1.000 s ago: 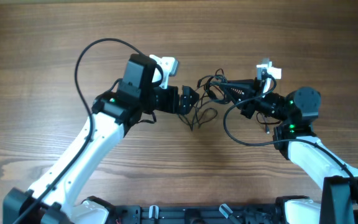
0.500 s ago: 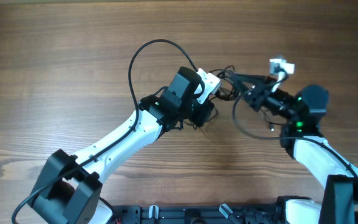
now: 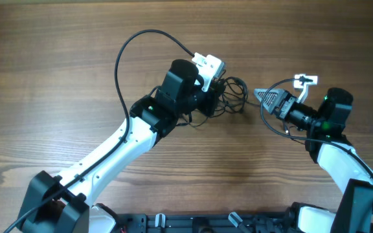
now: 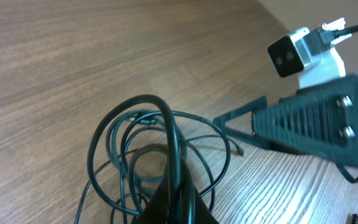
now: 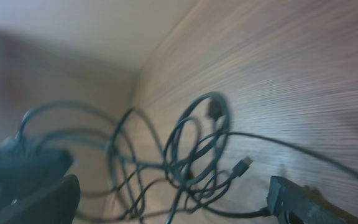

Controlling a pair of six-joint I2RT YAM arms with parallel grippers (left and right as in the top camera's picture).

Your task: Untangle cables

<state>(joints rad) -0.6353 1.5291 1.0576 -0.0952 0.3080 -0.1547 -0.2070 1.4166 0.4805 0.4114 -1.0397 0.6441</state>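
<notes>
The cables (image 4: pixel 148 146) begin at my left gripper (image 4: pixel 176 199), which has just pressed together on one upright loop of the bunch. The rest hangs slack in the air from it. Farther off, my right gripper (image 4: pixel 303 121) has just spread wide and backed clear, so I judge the bunch handed to my left side, not yet untangled. The coil runs longest from left gripper toward right, with a free plug (image 4: pixel 238 149) pointing at the right one.
</notes>
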